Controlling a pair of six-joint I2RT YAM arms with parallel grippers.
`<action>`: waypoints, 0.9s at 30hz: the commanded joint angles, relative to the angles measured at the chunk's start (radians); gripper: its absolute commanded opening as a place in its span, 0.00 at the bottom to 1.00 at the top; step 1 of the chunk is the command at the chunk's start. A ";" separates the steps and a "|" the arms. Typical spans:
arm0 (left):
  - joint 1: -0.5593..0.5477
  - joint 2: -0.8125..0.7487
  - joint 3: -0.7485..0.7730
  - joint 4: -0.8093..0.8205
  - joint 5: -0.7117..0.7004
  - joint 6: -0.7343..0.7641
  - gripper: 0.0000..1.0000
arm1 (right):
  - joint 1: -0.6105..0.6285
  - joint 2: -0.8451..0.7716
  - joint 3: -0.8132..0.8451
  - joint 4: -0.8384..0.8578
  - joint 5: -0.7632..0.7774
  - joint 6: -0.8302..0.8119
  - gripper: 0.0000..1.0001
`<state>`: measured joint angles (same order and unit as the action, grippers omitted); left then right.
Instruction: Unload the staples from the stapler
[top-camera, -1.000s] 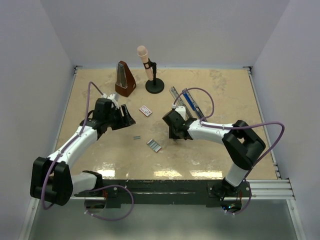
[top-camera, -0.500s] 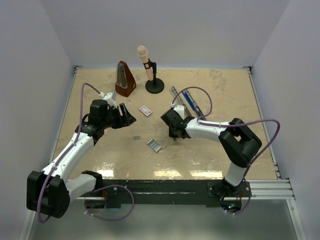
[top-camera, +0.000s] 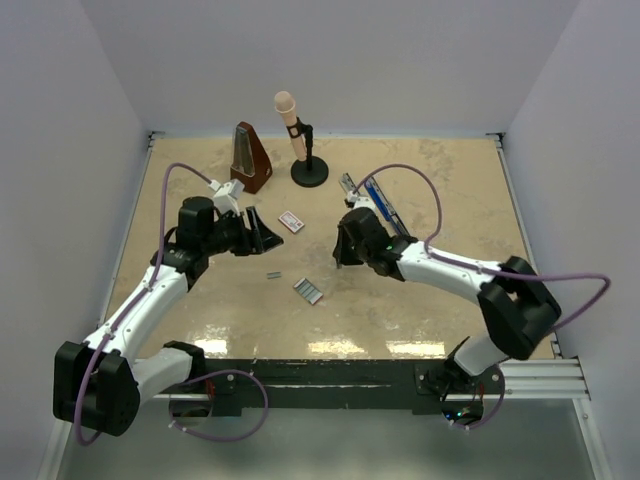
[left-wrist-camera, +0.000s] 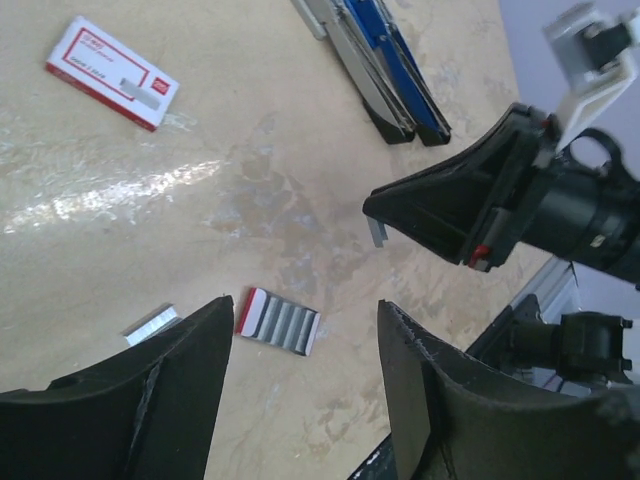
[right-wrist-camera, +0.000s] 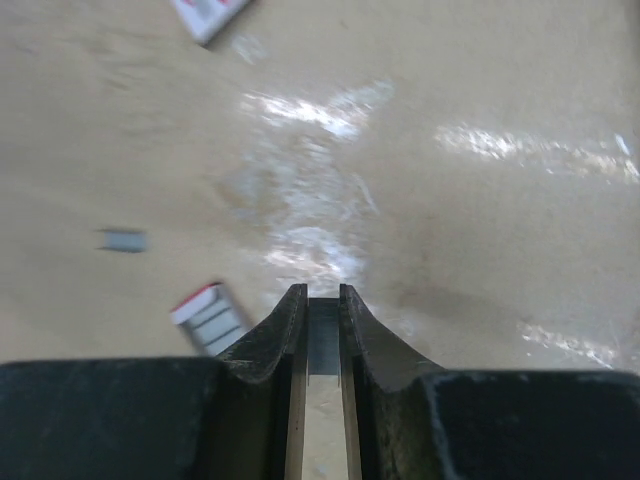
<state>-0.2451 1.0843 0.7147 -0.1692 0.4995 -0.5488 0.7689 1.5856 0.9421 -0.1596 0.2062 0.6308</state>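
**Item 1. Stapler**: blue and black, lying flat on the table, right of centre in the upper half of the overhead view. Its silvery rail lies alongside the blue body. It is apart from both claws.

**Item 2. Right claw**: pressed together on a staple strip (a thin silvery sliver, seen between the fingers in the wrist view). In the overhead view it sits just lower left of the stapler, near frame centre. Whether the strip touches the table cannot be told.

**Item 3. Left claw**: spread and holding nothing, left of centre in the overhead view. It points right toward the right claw and is well apart from it.

**Item 4. Staple block**: ribbed, grey, with red along one end. It lies flat on the table just below frame centre, lower than both claws.

**Item 5. Loose staple piece**: small and silvery, near the left of the staple block and not touching it.

**Item 6. White box**: red print, flat on the table, above the loose staple piece and between the two claws.

**Item 7. Metronome**: brown, upright, in the upper left of the table. The pink microphone stands on a black stand just to its right.
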 joint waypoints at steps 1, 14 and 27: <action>-0.005 -0.024 0.054 0.106 0.187 0.020 0.64 | -0.037 -0.183 -0.052 0.253 -0.237 -0.023 0.13; -0.063 -0.046 -0.043 0.573 0.405 -0.207 0.61 | -0.048 -0.386 -0.130 0.558 -0.553 0.165 0.15; -0.118 -0.034 -0.093 0.803 0.438 -0.344 0.59 | -0.049 -0.440 -0.200 0.744 -0.593 0.270 0.16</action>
<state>-0.3489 1.0554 0.6373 0.5026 0.9142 -0.8490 0.7216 1.1881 0.7513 0.4820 -0.3614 0.8619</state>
